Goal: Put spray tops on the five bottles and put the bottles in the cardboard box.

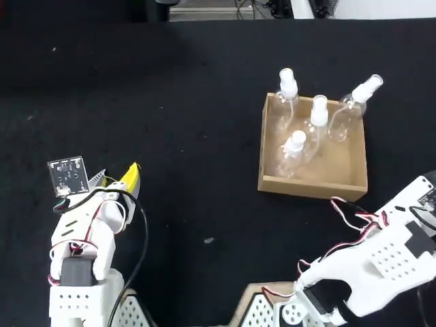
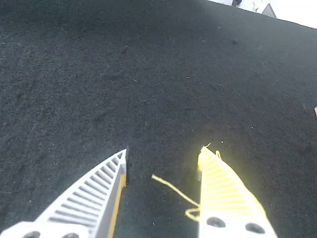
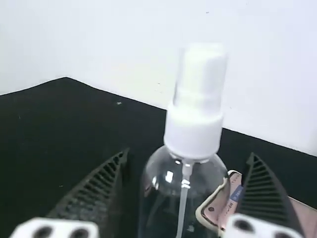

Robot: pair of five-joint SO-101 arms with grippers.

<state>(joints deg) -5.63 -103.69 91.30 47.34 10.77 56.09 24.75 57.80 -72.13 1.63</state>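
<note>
My right gripper (image 3: 185,161) is open, with a clear bottle (image 3: 168,186) upright between its black fingers (image 3: 101,183). A white spray top (image 3: 195,109) sits on the bottle's neck. The cardboard box (image 1: 310,184) lies right of the table's middle. In it stand several clear bottles (image 1: 291,153), each with a white spray top (image 1: 319,109). My left gripper (image 2: 163,153) is open low over bare black cloth, at the table's near left (image 1: 117,174), far from the box. My right arm (image 1: 381,259) runs out past the high view's right edge.
Black cloth (image 1: 170,102) covers the table. A small square board (image 1: 68,176) sticks out beside my left arm. A tiny speck (image 1: 209,240) lies on the cloth at the front. There is open cloth between my left arm and the box.
</note>
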